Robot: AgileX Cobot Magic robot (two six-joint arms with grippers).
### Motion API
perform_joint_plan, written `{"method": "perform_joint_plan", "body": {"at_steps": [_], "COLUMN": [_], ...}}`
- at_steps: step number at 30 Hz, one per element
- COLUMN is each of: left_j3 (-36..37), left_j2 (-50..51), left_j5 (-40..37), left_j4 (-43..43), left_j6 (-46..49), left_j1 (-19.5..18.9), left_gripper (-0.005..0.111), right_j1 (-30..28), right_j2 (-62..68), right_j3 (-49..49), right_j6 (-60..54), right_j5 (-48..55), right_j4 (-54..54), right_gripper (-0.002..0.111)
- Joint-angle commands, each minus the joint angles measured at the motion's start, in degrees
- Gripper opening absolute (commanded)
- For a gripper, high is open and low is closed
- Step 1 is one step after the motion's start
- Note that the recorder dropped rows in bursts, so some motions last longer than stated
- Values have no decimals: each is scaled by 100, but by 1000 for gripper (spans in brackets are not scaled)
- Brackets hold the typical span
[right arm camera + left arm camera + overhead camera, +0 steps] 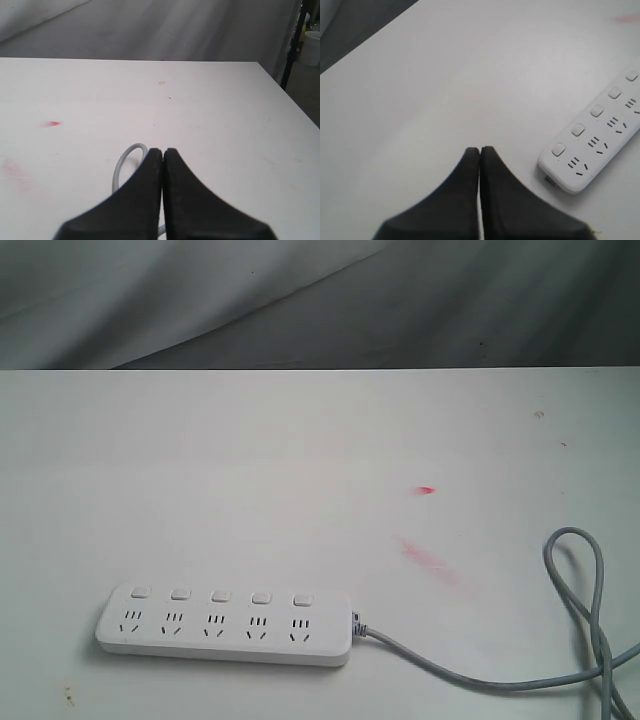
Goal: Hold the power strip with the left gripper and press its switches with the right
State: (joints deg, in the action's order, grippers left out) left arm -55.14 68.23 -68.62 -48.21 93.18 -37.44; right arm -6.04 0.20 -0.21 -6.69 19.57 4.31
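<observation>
Exterior view: power strip (225,625) lengthwise left-right, cord (400,648) rightward

The tabletop (300,460) is brightly and evenly lit, nearly washed out. A faint soft shadow is noted under the power strip (225,625). Wrist views are rendered slightly soft.

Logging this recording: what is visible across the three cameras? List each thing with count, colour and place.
power strip: one, white, flat on the table, front left in the exterior view
switches: five, white, one row along the strip's far edge
cord: one, grey, from the strip's right end, looping at the right
red marks: one spot, one fainter smear, on the table right of centre
table: one, white, bearing everything
cloth: grey, behind the table
left gripper: one, black, shut and empty, near the strip's end
right gripper: one, black, shut and empty, by the cord's loop
</observation>
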Motion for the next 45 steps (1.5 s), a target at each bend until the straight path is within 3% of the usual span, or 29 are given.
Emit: {"method": "perform_joint_plan", "body": {"at_steps": [1,20,27,30,33,36,37,40,45], "left_j3": [45,45,45,45,-39,-50,-50,-50,-239], "left_j2": [-54,-36,760,1332,1867,2373,2561,2936,3555], "left_j5": [-135,-135,-135,-135,-135,-135,-135,-135,-135], "left_j4": [-167,-404,-637,-601,-350,-338,-328,-301,-83], "left_j6": [-77,-107,2286,2680,2680,2680,2680,2680,2680], "left_j1": [-61,-61,178,261,339,339,339,339,431], "left_gripper": [2,2,3,14,35,65,81,104,104], "right_j1": [-18,-18,-18,-18,-18,-18,-18,-18,-18], "right_j2": [-20,-20,-20,-20,-20,-20,-20,-20,-20], "right_j3": [21,21,21,21,21,21,21,21,21], "right_j6": [-18,-18,-18,-18,-18,-18,-18,-18,-18], "right_j5": [-48,-48,-48,-48,-48,-48,-48,-48,-48], "right_j4": [-54,-54,-54,-54,-54,-54,-54,-54,-54], "right_gripper": [0,0,0,0,0,0,0,0,0]}}
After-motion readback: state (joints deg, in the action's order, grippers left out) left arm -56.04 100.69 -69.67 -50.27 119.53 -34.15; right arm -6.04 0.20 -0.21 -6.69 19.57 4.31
